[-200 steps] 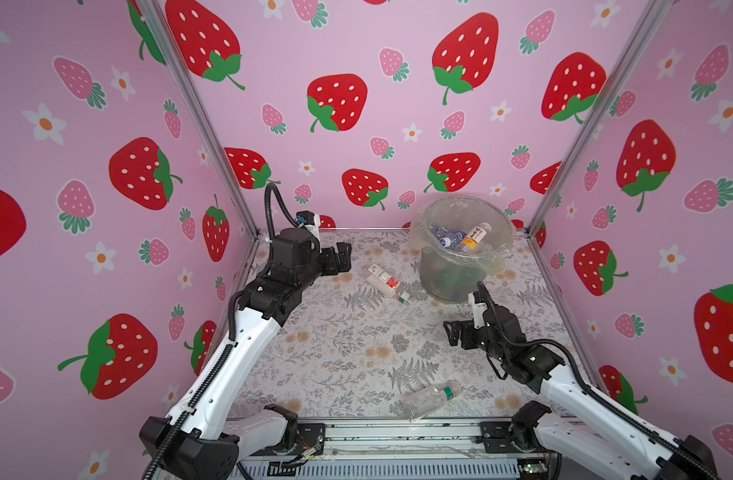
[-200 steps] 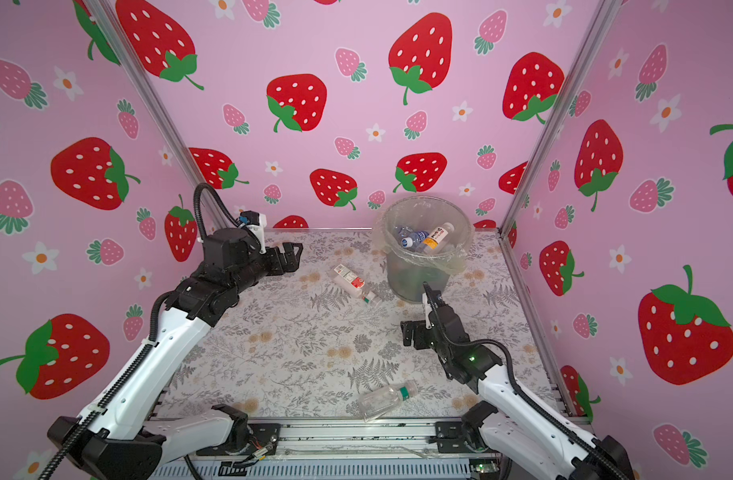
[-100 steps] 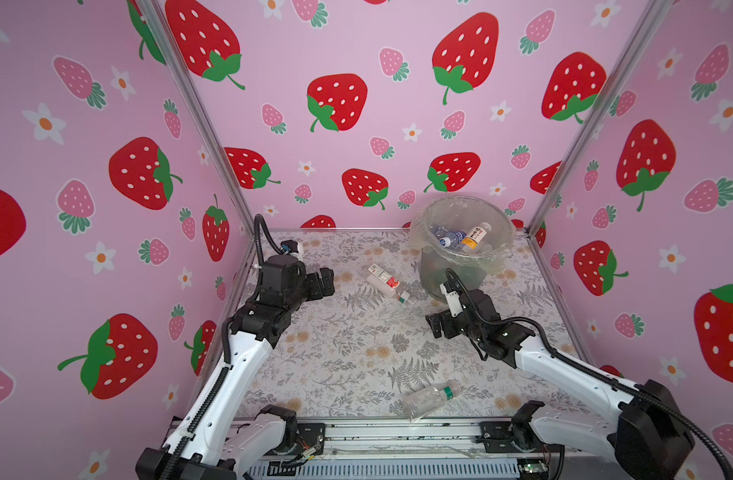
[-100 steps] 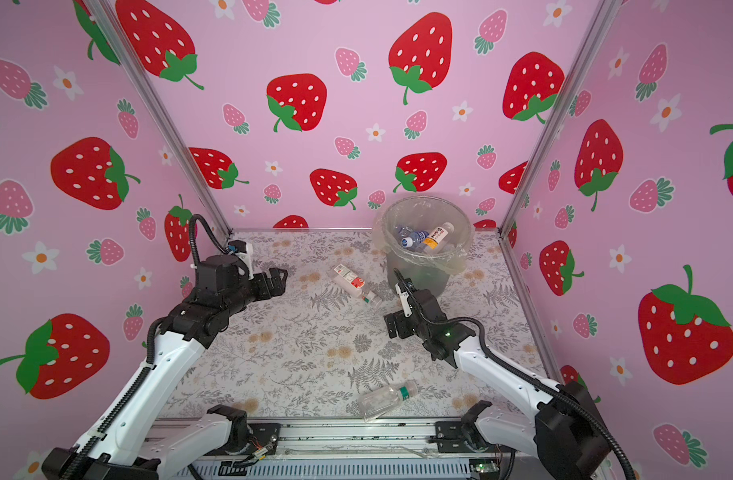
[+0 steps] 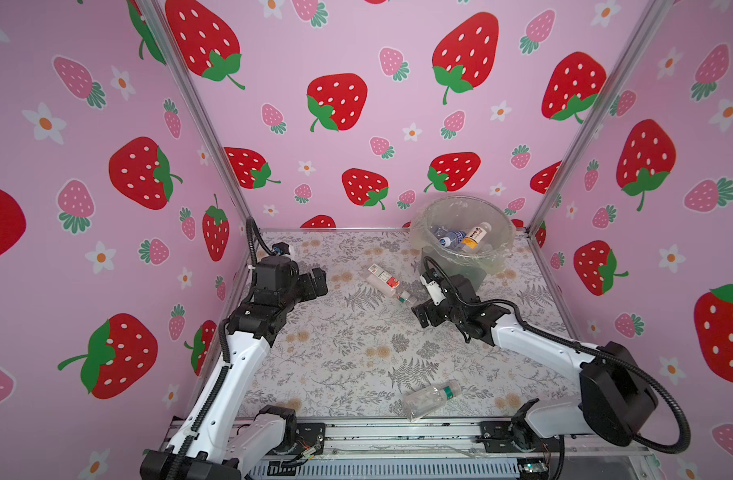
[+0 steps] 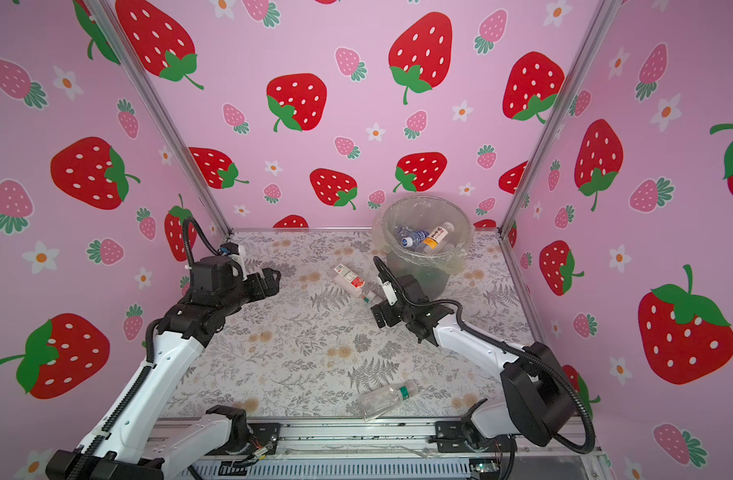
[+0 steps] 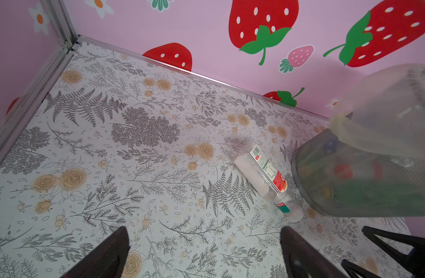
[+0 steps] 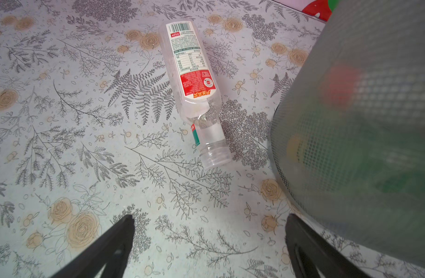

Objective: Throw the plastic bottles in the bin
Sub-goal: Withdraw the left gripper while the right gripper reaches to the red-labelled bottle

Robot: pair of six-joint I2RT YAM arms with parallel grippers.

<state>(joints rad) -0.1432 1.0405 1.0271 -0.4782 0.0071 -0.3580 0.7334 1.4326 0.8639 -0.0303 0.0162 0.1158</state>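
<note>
the right pincer [image 5: 420, 318] hung low over the table [image 5: 348, 345], right of the middle, its jaws wide apart and empty. in its wrist view the two dark fingers [image 8: 120, 240] framed only bare flowered table, and the red-white bottle [image 8: 194, 79] lay just beyond them, cap end toward the pincer, not touching it. that bottle [image 5: 383, 279] lay on its side left of the bin [image 5: 481, 272], its cap just beside the foot of the bin with a narrow gap between. the bin stood upright at the far right corner, a clear bag folded over its rim. on top inside lay a blue-label bottle [image 5: 447, 237] and an orange-label bottle [image 5: 474, 237]. through the bin wall [image 8: 363, 120] only blurred red, yellow and green shapes showed.

the left pincer [image 5: 319, 280] hovered at the far left, its jaws also wide apart and empty, facing right toward the red-white bottle [image 7: 262, 173] but well apart from it.

a clear bottle [image 5: 429, 399] with a green band by its cap lay on its side at the near edge, right of the middle, well apart from both pincers.
</note>
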